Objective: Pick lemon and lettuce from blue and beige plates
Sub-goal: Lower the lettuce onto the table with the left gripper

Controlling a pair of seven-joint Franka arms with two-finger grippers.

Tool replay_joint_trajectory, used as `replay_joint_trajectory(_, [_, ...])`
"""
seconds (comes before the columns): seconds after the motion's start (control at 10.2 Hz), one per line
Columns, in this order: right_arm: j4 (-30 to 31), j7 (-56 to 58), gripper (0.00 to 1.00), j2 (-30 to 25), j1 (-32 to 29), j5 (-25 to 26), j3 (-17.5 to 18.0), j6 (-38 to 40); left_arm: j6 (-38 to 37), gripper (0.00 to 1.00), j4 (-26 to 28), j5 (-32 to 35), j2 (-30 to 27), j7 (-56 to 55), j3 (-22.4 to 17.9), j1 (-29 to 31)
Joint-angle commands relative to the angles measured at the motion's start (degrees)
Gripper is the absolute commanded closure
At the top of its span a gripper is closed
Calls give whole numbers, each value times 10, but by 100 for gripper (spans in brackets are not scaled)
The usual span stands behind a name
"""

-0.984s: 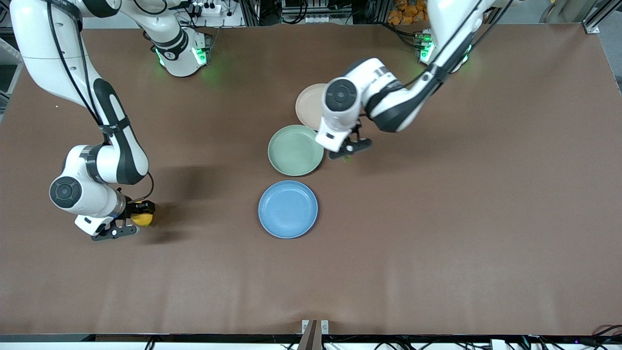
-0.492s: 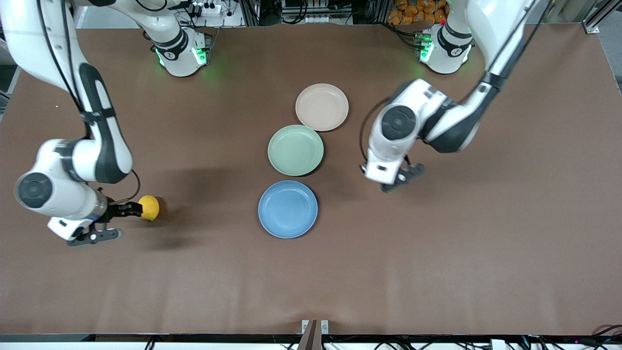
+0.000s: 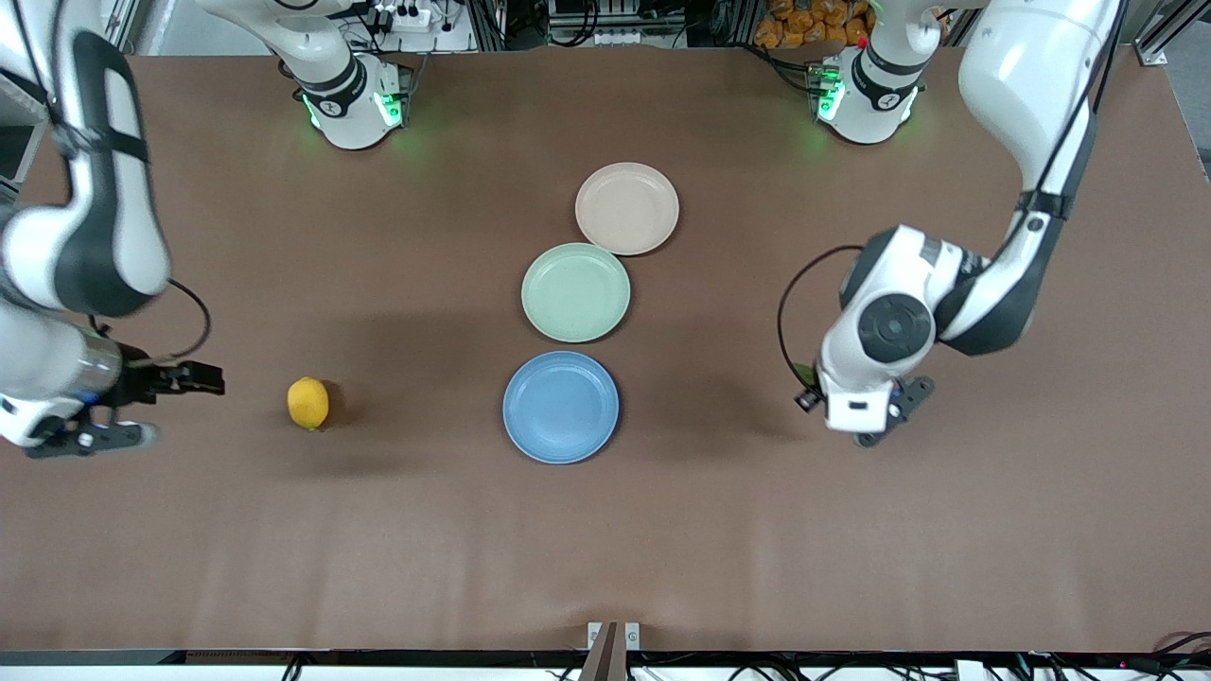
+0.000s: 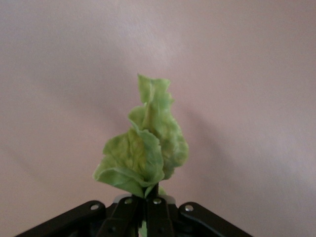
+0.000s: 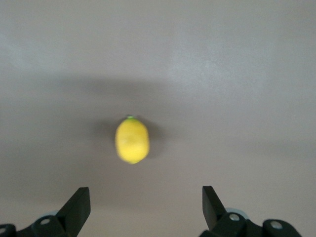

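lemon (image 3: 308, 403) on table, lettuce (image 4: 143, 153) in left end effector (image 4: 148, 210)

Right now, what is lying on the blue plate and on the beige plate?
Nothing lies on the blue plate or the beige plate; both show bare insides, with no part covered.

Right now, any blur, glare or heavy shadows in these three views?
Front view: sharp, with soft broad shadows on the brown table and green glow at both arm bases. Right wrist view: the lemon is soft, out of focus, between the open right gripper tips; a shadow band crosses above it. Left wrist view: the lettuce in the shut left gripper is fairly crisp, background washed pale.
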State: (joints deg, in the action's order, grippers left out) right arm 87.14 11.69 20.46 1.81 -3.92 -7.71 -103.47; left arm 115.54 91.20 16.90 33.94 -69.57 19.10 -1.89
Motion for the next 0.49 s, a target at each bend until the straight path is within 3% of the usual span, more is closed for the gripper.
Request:
replay_joint_trajectory(0.0, [12,-20,0,-77,-8,-21,-5,54,15,100,-43,12,39,27,-18,15])
replay_joint_trajectory(0.1, [2,-20,0,-94,-8,-19,-11,81,24,43,-44,12,40,29,-18,28])
replay_joint_trajectory(0.2, [-23,-20,0,-102,-8,-19,-23,125,26,0,-43,17,43,55,-19,31])
replay_joint_trajectory(0.39, [-71,-21,0,-105,-7,-16,-23,198,26,0,-43,18,41,79,-19,43])
